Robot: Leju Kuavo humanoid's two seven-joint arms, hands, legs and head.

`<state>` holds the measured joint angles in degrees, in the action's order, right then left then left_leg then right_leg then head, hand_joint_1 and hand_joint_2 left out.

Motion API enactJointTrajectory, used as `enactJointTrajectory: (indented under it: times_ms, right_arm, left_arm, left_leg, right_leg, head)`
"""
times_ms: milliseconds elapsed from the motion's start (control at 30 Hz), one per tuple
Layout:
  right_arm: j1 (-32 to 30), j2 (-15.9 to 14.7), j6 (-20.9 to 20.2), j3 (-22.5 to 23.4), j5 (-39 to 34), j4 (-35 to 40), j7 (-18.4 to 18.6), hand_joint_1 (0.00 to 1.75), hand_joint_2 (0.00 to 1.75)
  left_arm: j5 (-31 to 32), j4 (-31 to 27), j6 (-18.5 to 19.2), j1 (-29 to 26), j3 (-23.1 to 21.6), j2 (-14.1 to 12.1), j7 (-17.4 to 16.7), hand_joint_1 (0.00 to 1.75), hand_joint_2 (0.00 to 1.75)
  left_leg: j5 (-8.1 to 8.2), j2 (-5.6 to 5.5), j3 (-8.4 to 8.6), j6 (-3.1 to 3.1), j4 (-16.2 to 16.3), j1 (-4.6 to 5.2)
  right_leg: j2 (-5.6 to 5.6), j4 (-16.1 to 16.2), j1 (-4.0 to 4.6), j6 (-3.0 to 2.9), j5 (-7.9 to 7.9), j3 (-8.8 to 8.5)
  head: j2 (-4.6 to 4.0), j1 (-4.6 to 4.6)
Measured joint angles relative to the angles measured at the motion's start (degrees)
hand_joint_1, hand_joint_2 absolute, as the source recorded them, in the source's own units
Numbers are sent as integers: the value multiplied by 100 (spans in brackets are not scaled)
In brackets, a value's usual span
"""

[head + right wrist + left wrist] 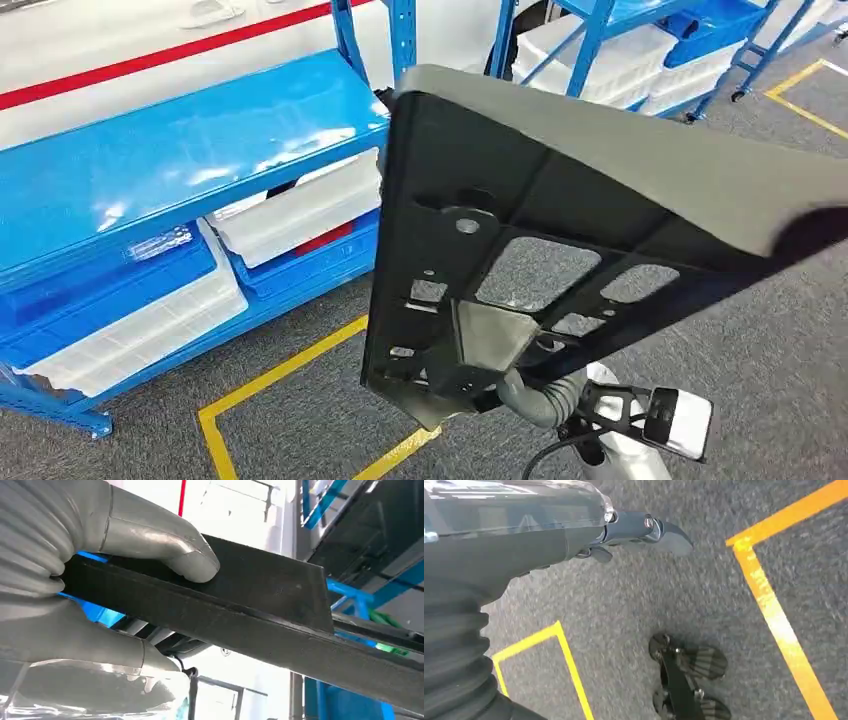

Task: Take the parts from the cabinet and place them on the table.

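Observation:
A large black panel part (560,200) with several cut-outs and a folded rim is held up in front of me, tilted, and it hides much of the floor. My right hand (525,390) grips its lower edge from below. In the right wrist view the thumb (185,555) presses on the panel's flat rim (260,605), and the rest of the right hand (125,535) wraps under it. My left hand (639,530) hangs over the grey carpet and holds nothing, its thumb stretched out.
A blue shelf rack (180,150) stands at the left with white bins (300,210) and blue bins on its lower level. Another blue rack with white crates (620,50) stands at the back right. Yellow tape lines (270,385) mark the grey carpet.

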<state>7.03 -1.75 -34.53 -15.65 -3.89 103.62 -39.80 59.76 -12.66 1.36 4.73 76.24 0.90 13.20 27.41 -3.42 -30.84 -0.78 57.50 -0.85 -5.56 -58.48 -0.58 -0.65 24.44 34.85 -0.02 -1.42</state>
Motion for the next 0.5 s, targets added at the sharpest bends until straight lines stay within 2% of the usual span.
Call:
enactJointTrajectory:
  times_ms: [33,67,100,133,167,233,267,300,333,367,400,433,467,500]
  right_arm:
    - [1,4,48,4,2,-28,-7,175,175]
    - [6,4,107,15,2,-35,-7,175,175]
    - [0,4,146,41,0,-31,-9,175,175]
    - [22,4,175,68,-4,-19,-18,175,175]
    - [43,2,210,87,-7,-15,-26,175,175]
    - [18,4,218,111,-22,-9,-28,175,175]
    - [-18,2,197,138,-42,20,-28,175,175]
    - [-51,-2,162,168,-57,75,-33,175,175]
    - [-70,-2,131,203,-66,158,-33,175,175]
    - [-74,-2,92,251,-72,277,-35,175,175]
    - [-73,-4,79,275,-79,369,-39,175,175]
    - [-71,-7,68,299,-87,454,-42,175,175]
    - [-74,-7,63,310,-92,501,-42,175,175]
    - [-77,-9,61,326,-94,546,-42,175,175]
  left_arm:
    - [-2,0,0,6,9,-11,0,0,175]
    - [4,0,2,19,13,-11,2,0,175]
    - [18,0,18,32,13,16,4,0,175]
    - [26,0,17,32,13,13,11,0,175]
    - [39,0,17,24,15,11,11,0,175]
    - [44,0,2,-3,20,13,7,0,175]
    - [42,0,-7,-2,22,13,-2,0,175]
    - [44,0,-4,1,24,13,-15,0,175]
    - [59,0,0,8,24,13,-42,0,175]
    - [79,0,2,15,24,17,-52,0,175]
    - [83,0,0,19,24,20,-55,0,175]
    - [83,0,0,22,24,20,-65,0,175]
    - [85,0,0,24,24,20,-70,0,175]
    - [87,0,2,26,24,20,-70,0,175]
  left_leg:
    - [-11,36,13,26,7,19]
    - [-48,92,24,73,-41,-2]
    - [-102,181,48,111,-110,-59]
    - [-116,224,55,151,-140,-56]
    - [-121,292,50,159,-141,-47]
    - [-114,439,45,169,-137,-28]
    - [-112,503,40,169,-133,-25]
    - [-108,559,42,167,-132,-25]
    - [-97,623,48,157,-125,-25]
    - [-80,676,57,138,-110,-26]
    - [-61,721,67,118,-93,-25]
    - [-38,756,80,81,-82,-9]
    - [-9,798,81,43,-59,37]
    - [-6,830,90,16,-66,29]
  right_leg:
    - [-56,21,-21,47,-25,8]
    - [-112,46,10,95,-50,11]
    - [-8,-1,3,103,-2,21]
    - [242,-174,37,125,145,109]
    - [385,-532,25,144,365,285]
    - [491,-1450,0,189,756,726]
    - [501,-1696,-16,207,798,849]
    - [513,-1666,-29,218,710,829]
    - [541,-1347,-35,221,504,658]
    - [610,-801,-36,211,250,359]
    - [731,-315,-31,195,67,81]
    - [1009,31,1,135,114,-85]
    - [1003,40,29,94,78,-87]
    - [897,20,40,66,81,-68]
  head:
    - [0,0]
    - [0,-2]
    - [0,-2]
    - [0,2]
    - [0,0]
    - [0,2]
    - [0,0]
    - [0,0]
    - [0,2]
    - [0,2]
    - [0,0]
    - [0,2]
    - [0,0]
    - [0,0]
